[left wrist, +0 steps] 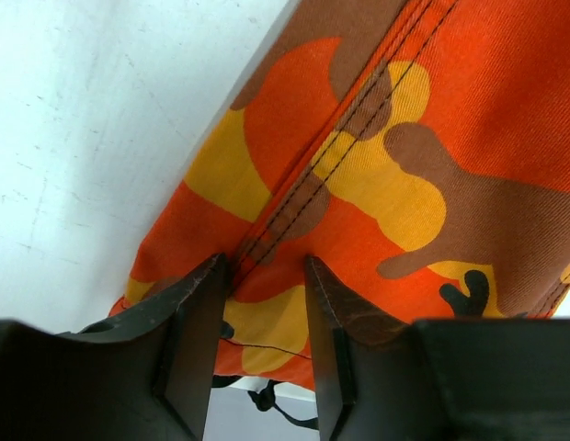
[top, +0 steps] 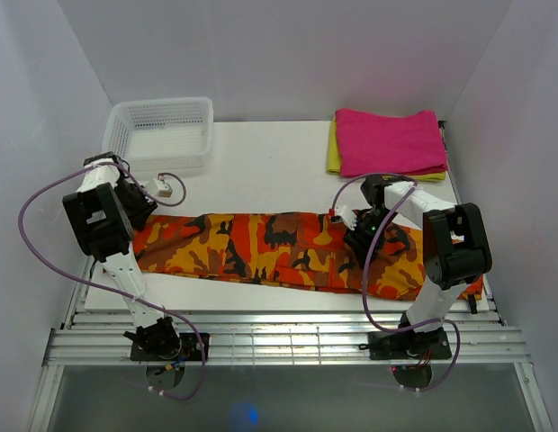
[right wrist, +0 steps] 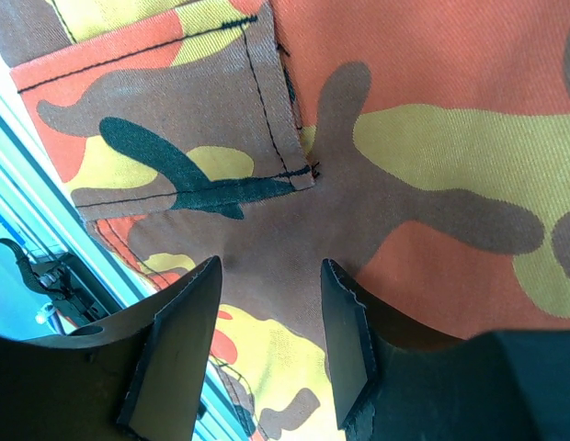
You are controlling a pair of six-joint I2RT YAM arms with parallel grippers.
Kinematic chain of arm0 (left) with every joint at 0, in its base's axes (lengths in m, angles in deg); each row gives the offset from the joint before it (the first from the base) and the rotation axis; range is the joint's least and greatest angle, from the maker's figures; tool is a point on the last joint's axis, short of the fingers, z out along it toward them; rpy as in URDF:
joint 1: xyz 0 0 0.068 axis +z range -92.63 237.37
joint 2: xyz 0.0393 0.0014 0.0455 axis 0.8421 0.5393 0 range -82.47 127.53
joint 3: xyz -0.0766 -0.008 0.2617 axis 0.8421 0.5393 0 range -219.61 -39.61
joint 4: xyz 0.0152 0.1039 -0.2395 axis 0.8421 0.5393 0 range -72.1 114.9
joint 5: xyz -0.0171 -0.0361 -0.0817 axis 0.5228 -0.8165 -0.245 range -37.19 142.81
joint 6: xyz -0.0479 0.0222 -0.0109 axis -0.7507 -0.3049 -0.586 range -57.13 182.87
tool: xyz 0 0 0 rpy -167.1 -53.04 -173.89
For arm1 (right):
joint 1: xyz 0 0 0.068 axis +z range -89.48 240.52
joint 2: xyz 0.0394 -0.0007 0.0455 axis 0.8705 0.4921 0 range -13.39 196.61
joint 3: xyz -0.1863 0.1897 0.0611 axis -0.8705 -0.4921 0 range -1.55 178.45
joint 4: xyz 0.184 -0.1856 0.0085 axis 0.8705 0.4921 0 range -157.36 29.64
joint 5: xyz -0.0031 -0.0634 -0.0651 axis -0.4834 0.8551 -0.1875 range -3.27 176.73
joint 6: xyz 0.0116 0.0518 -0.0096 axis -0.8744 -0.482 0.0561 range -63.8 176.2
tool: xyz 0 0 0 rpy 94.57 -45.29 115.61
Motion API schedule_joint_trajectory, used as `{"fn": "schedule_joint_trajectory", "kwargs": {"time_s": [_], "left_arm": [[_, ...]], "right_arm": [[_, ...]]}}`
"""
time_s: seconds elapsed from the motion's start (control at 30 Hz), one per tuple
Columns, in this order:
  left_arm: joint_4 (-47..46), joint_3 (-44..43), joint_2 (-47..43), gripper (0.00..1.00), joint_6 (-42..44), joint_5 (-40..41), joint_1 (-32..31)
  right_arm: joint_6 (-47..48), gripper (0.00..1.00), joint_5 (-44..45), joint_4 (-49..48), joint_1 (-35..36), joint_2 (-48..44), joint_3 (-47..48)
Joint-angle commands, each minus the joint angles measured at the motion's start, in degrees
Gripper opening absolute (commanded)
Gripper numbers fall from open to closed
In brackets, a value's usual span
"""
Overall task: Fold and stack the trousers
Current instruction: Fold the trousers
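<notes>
Left jaws fill the left wrist view, standing parted, tips astride a stitched seam of the trousers (left wrist: 423, 175), with the white worktop (left wrist: 83, 138) alongside. Over to the right wrist: right jaws parted too, gripping nothing, hovering at the trousers beside a stitched pocket (right wrist: 175, 129). From above, the trousers lie stretched across the near worktop. A white basket (top: 162, 130) sits far left, a pink cloth (top: 391, 139) on a yellow cloth (top: 333, 153) far right, and white walls stand all round.

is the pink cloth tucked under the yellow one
No, the pink cloth lies on top of the yellow cloth, of which only a strip shows along the pink cloth's left and near edges.
</notes>
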Motion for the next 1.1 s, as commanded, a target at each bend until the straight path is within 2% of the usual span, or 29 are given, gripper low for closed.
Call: {"fn": "schedule_joint_trajectory", "kwargs": {"time_s": [0.0, 0.07, 0.1, 0.2, 0.3, 0.33, 0.67, 0.97, 1.0, 1.07], "left_arm": [[-0.1, 0.7, -1.6, 0.45, 2.7, 0.9, 0.0], [0.4, 0.3, -1.3, 0.38, 3.1, 1.0, 0.0], [0.7, 0.1, -1.3, 0.3, 3.2, 0.9, 0.1], [1.2, -1.4, -2.0, 0.19, 3.6, -0.4, 0.0], [1.3, -2.7, -2.9, 0.01, 3.7, -0.9, -0.1], [1.4, -3.0, -3.5, 0.0, 3.8, -1.0, 0.0], [3.8, -9.0, -2.7, 0.0, 3.9, -1.8, -0.9], [3.4, -9.9, 0.8, 0.0, 1.6, -1.9, -2.6], [2.9, -9.4, 1.2, 0.02, 1.3, -1.6, -2.7], [2.2, -8.6, 1.7, 0.13, 0.6, -0.5, -2.8]], "right_arm": [[1.1, 0.53, -0.1, 1.4, 0.1, -0.1, 0.6], [1.3, 0.53, -0.1, 1.4, 0.1, 0.0, 0.6], [1.3, 0.52, -0.1, 1.5, 0.1, 0.0, 0.6], [1.4, 0.52, -0.1, 1.6, 0.2, 0.1, 0.6], [1.4, 0.52, -0.2, 1.6, 0.2, 0.2, 0.6], [1.4, 0.52, -0.2, 1.6, 0.2, 0.3, 0.6], [1.7, 0.51, -0.6, 1.9, 0.7, 0.3, 0.6], [1.7, 0.51, -0.9, 1.8, 0.8, 0.5, 0.2], [1.7, 0.51, -0.9, 1.7, 0.8, 0.5, 0.3], [1.6, 0.51, -1.0, 1.6, 0.8, 0.3, 0.5]]}}
